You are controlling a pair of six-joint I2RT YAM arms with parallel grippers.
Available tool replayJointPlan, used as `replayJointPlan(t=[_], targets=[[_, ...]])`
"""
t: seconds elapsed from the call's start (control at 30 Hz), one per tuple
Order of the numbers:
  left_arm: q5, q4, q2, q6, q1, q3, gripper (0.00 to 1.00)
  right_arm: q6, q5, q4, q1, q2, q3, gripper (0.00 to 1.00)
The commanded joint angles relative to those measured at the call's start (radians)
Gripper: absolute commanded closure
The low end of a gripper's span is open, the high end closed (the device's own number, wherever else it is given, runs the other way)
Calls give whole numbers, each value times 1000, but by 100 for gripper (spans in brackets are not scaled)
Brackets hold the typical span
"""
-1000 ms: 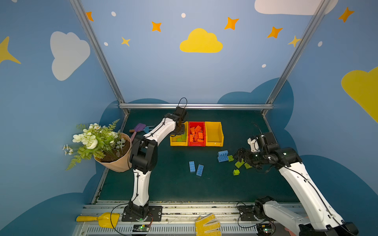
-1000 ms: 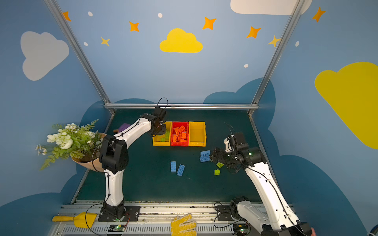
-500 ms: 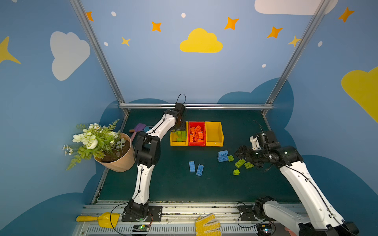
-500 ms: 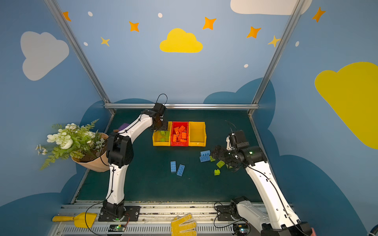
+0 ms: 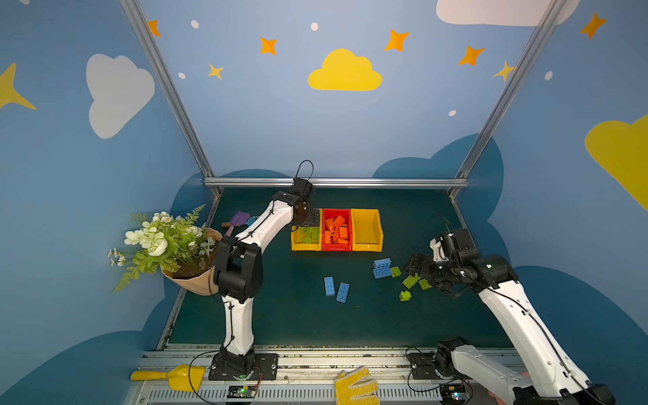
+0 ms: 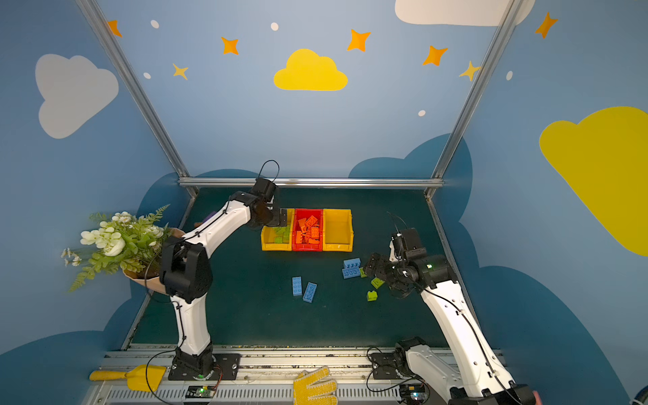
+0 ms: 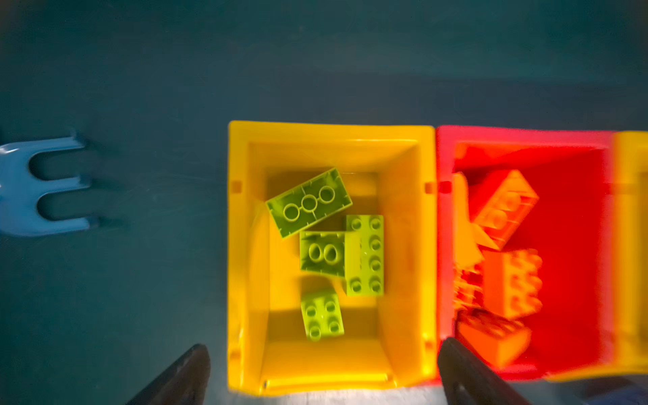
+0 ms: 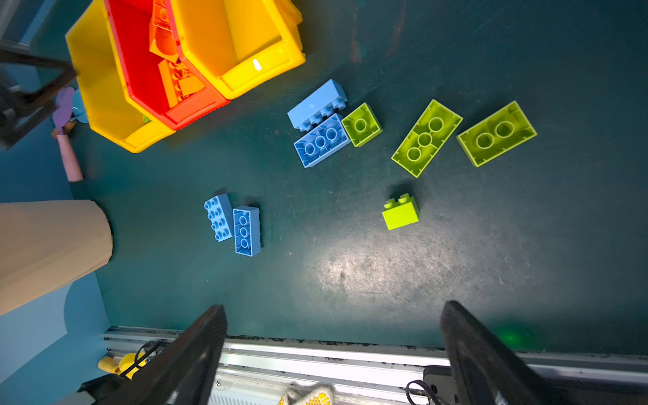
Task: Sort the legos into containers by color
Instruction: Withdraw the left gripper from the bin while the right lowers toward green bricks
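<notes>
Hovering over the left yellow open-topped plastic bin (image 7: pixel 238 245), the left gripper (image 7: pixel 322 345) holds its black fingers spread wide, with nothing between them. Four lime green studded plastic bricks (image 7: pixel 308 203) lie inside that bin. Orange studded plastic bricks (image 7: pixel 505 207) are piled in the red plastic bin (image 7: pixel 526 135) joined beside it, and the right yellow plastic bin (image 5: pixel 366 247) ends the row. The right gripper (image 8: pixel 333 306), likewise spread and gripping nothing, hangs above the dark green mat (image 8: pixel 350 263). On the mat lie four light blue studded bricks (image 8: pixel 247 231) in two close pairs, well apart from each other. Four loose lime green bricks (image 8: pixel 426 138) lie there too, one just beside the pair nearer the bins.
</notes>
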Motion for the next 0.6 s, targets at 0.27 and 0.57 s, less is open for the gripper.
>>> replayJointPlan(t=[0.27, 0.57], targets=[[103, 202, -435, -130, -39, -459, 0, 28, 79, 53, -4, 200, -52, 9], [78, 247, -672, -252, -198, -717, 0, -80, 77, 174, -8, 421, 39, 19]])
